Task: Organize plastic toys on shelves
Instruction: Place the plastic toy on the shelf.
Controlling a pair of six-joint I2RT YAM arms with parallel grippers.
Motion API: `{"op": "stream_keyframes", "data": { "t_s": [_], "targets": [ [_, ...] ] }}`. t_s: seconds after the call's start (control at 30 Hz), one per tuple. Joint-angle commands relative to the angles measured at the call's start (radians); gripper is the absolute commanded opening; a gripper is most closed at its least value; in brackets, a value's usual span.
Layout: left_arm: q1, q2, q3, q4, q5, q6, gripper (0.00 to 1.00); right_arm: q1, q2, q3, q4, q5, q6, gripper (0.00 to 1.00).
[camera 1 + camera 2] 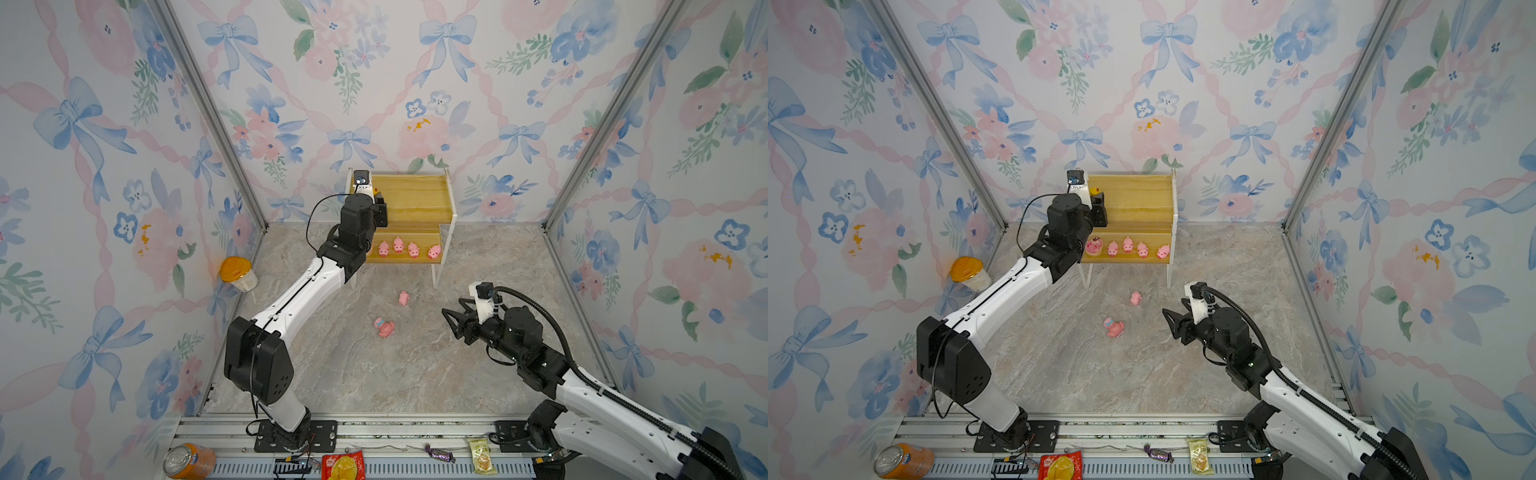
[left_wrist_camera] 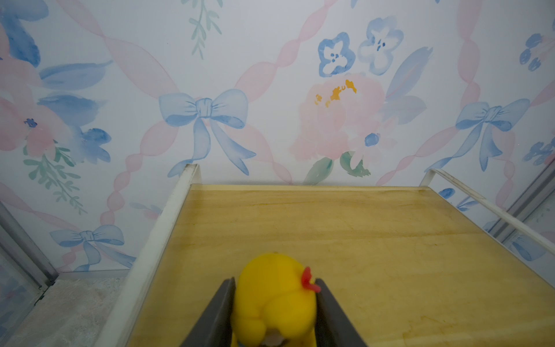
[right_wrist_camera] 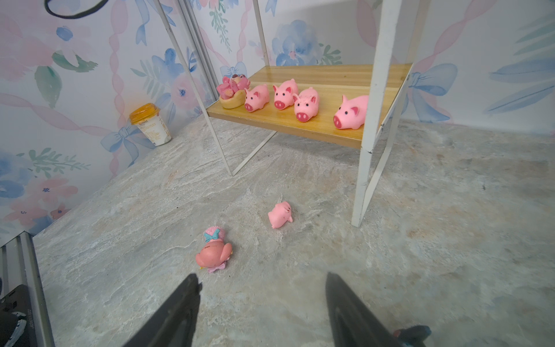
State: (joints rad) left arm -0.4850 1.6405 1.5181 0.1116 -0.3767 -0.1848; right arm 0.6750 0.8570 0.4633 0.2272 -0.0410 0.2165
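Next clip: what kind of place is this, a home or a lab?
Most likely a staged robot test booth, not a home: bow-and-flower wallpaper panels held in grey aluminium corner posts, a marble-look tabletop, and a black arm base plate bolted to a slotted metal rail.

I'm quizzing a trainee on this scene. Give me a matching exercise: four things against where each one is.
Things: 1 yellow toy; 2 four pigs in a row; 3 pink blue-bowed figure; 4 orange-lidded cup.
Places: A lying on the tabletop; B lower shelf; C by the wall; D in the left tool, over the upper shelf.
Pairs: 1-D, 2-B, 3-A, 4-C.
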Motion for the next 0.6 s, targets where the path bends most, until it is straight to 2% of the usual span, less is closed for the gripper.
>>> {"op": "stream_keyframes", "data": {
  "t_s": [0.0, 0.4, 0.57],
  "targets": [
    [-0.006, -0.030, -0.021, 0.026, -0.008, 0.007, 0.44, -0.003, -0.004, -0.015, 0.029, 0.004, 0.006, 0.69],
    [-0.012, -0.028, 0.006, 0.024, -0.013, 0.029, 0.53, -0.003, -0.006, -0.017, 0.030, -0.002, 0.007, 0.69],
    [-0.013, -0.022, 0.041, 0.017, -0.026, 0.042, 0.60, -0.004, -0.009, -0.016, 0.029, -0.001, 0.006, 0.68]
  ]
}}
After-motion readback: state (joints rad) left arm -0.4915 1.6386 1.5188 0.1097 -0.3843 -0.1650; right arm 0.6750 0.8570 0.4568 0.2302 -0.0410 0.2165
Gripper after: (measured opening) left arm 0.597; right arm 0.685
